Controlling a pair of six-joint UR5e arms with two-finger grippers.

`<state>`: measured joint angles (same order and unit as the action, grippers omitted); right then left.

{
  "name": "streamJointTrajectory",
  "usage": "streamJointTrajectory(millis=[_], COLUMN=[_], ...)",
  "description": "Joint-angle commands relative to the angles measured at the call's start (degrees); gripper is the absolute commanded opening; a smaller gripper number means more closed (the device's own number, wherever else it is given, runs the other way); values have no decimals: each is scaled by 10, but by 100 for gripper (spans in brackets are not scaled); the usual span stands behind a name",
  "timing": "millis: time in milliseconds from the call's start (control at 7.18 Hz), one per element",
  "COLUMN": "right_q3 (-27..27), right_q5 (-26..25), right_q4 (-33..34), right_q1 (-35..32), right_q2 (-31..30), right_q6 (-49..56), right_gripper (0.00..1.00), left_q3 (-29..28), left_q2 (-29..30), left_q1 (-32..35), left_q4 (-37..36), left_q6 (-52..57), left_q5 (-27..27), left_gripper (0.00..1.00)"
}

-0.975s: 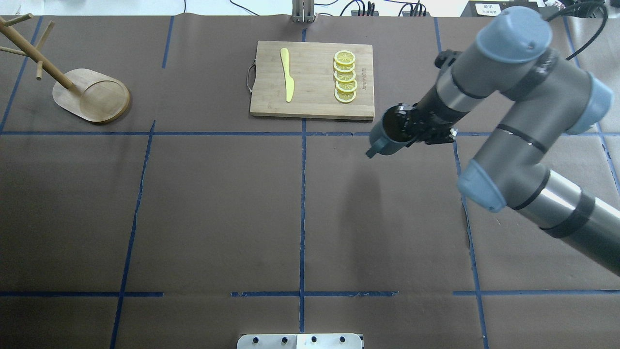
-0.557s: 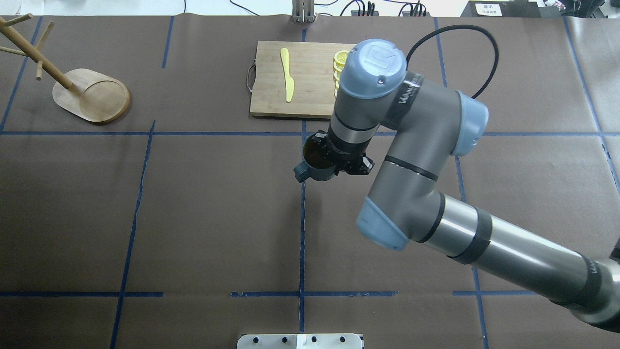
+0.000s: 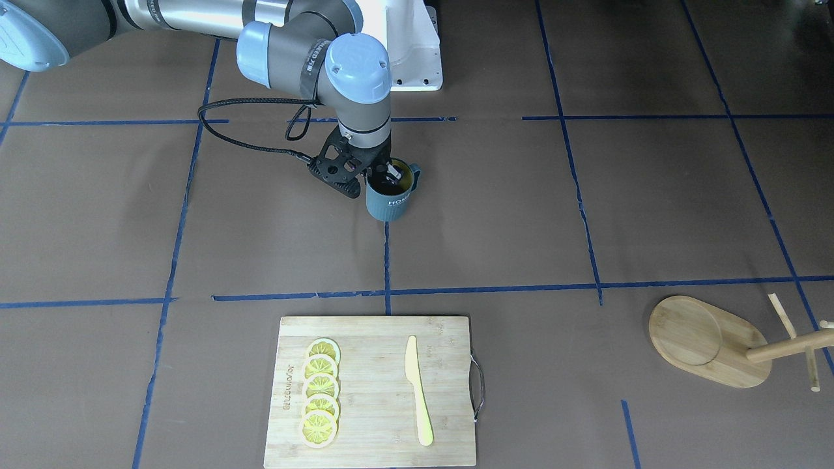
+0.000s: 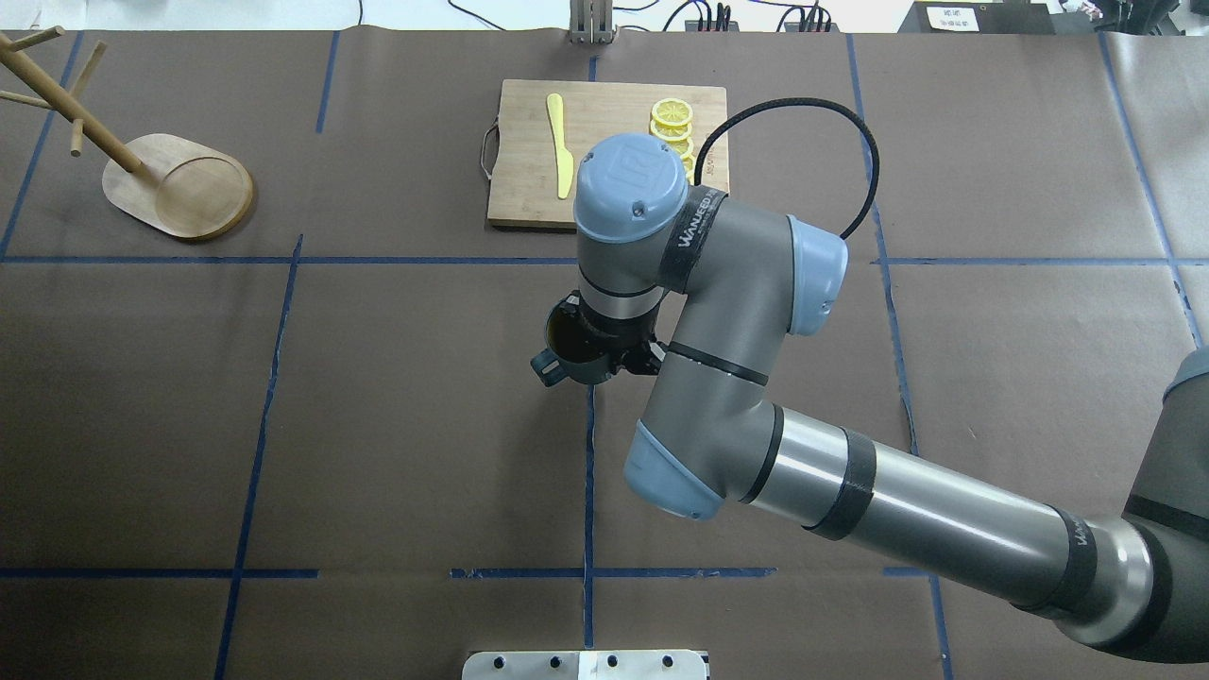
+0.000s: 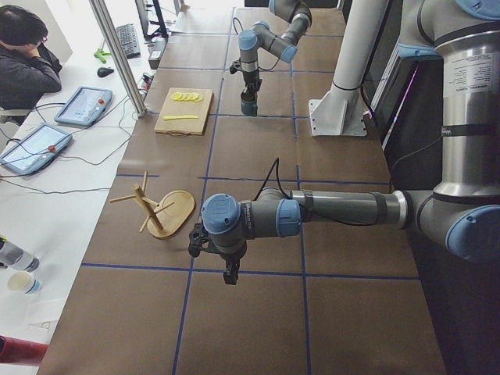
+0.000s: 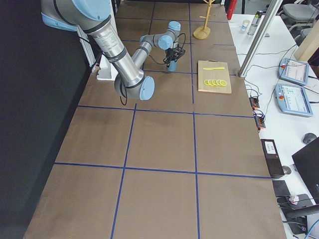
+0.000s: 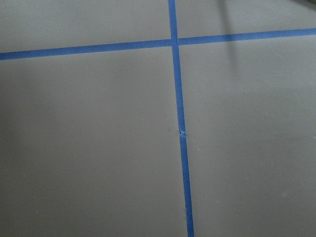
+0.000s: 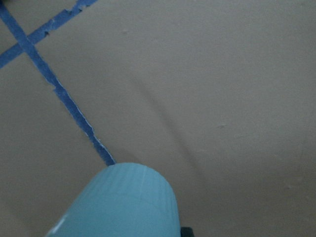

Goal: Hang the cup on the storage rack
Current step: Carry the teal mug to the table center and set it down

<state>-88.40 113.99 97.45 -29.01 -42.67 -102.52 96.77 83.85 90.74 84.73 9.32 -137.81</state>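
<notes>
As right jaws clamp the cup (image 4: 570, 345) rim (handle leftward), cup shifted left since earlier | left jaws: cannot tell

Brown paper (image 4: 378, 425) crossed by blue tape lines (image 4: 587, 453) covers the long table. Along its far side runs a white desk (image 5: 47, 195) with two tablets (image 5: 82, 105) and a keyboard (image 5: 127, 39). A slanted metal post (image 5: 117, 55) rises at the table's far edge.
</notes>
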Motion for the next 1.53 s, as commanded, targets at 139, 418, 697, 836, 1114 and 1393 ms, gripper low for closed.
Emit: streamJointTrajectory(millis=[139,418,697,836,1114,1393], right_q3=[16,16,-19,-54,-173,-209], right_q5=[-10,-13,-11,-4,-3,48], right_q4=[-73,-73,-62,-29,40,56], right_q1=[10,10,-11,-31,-52,-145], right_q2=[-24,-22,-25,-30,-73,-132], right_q6=[0,1,8,36,132,313], right_gripper=[38,99,100,100,100,100], left_q3=[0,0,0,0,1,0], left_q2=[0,0,0,0,0,-1], left_q1=[-1,-1,-1,-1,-1,-1], left_q4=[0,0,0,0,0,-1], left_q6=[0,0,0,0,0,0], left_q5=[0,0,0,0,0,0], left_gripper=[100,100,100,100,100,100])
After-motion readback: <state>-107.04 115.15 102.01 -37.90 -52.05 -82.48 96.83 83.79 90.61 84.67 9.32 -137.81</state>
